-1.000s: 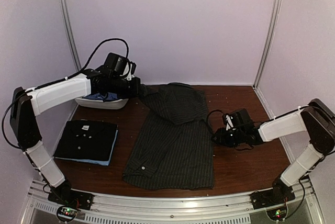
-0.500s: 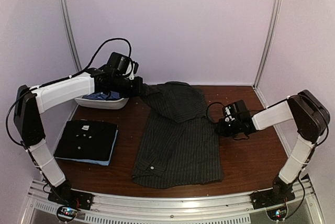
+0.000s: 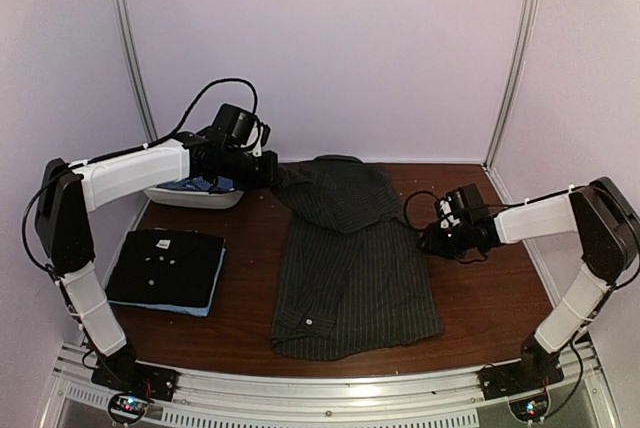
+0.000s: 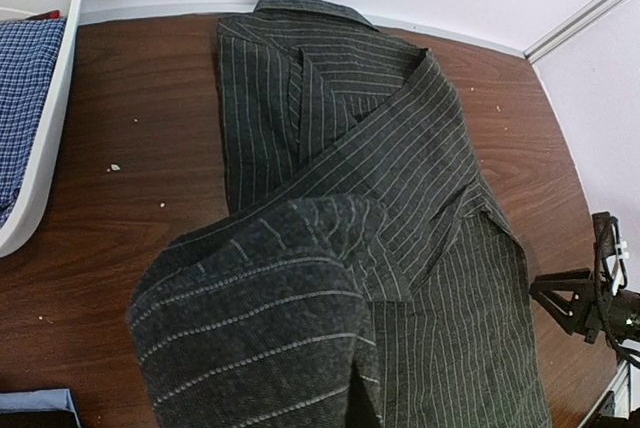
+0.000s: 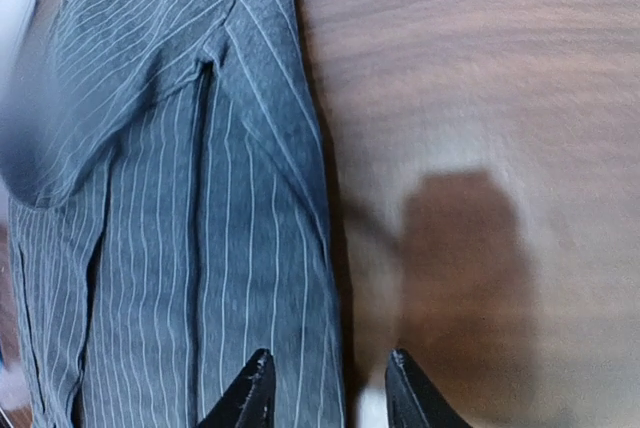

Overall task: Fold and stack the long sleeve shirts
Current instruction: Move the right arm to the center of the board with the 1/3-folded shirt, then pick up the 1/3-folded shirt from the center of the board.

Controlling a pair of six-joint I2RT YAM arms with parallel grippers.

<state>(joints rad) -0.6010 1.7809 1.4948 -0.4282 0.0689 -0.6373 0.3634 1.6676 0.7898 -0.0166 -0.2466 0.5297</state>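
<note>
White tub (image 4: 45,138) holds blue checked cloth (image 4: 25,88); left claw (image 3: 268,170) grips pinstriped shirt (image 3: 350,268), right claw (image 5: 325,393) parted.

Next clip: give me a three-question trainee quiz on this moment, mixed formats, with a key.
1. True or false: the folded black shirt lies on a light blue shirt.
2. The left pincer grips: A) nothing; B) the pinstriped shirt; C) the black shirt.
3. Fill in: the right pincer, at the pinstriped shirt's edge, is ____.
Key: 1 true; 2 B; 3 open.
</note>
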